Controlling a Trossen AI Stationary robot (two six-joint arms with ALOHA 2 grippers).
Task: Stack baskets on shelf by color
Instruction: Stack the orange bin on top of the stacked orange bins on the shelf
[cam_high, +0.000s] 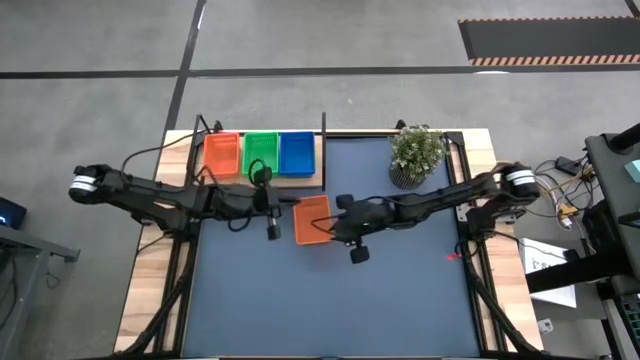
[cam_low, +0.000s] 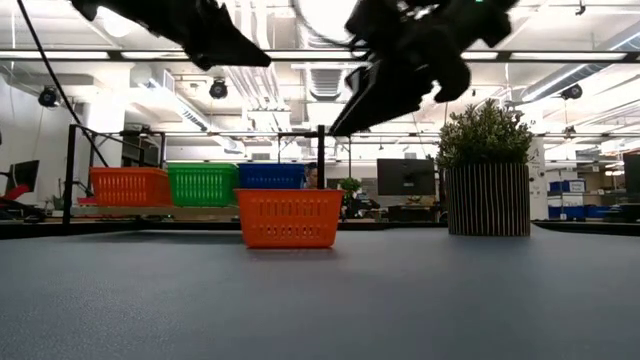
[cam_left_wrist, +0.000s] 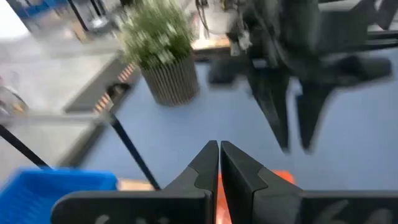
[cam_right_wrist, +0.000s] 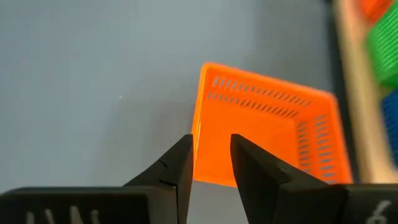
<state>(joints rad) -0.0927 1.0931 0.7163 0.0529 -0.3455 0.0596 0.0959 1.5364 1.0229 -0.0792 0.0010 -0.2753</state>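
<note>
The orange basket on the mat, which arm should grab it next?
Probably the left, though the right gripper is open just over the orange basket rim, while the left gripper is shut, beside it.

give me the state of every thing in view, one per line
loose orange plastic mesh basket: upright on the mat, not gripped
orange basket on shelf: upright, at the end away from the post
green mesh basket: upright, middle of shelf
blue mesh basket: upright, next to the post
light wooden shelf: holds three baskets
left gripper: shut, empty
right gripper: open, above loose basket's wall
potted plant: upright
</note>
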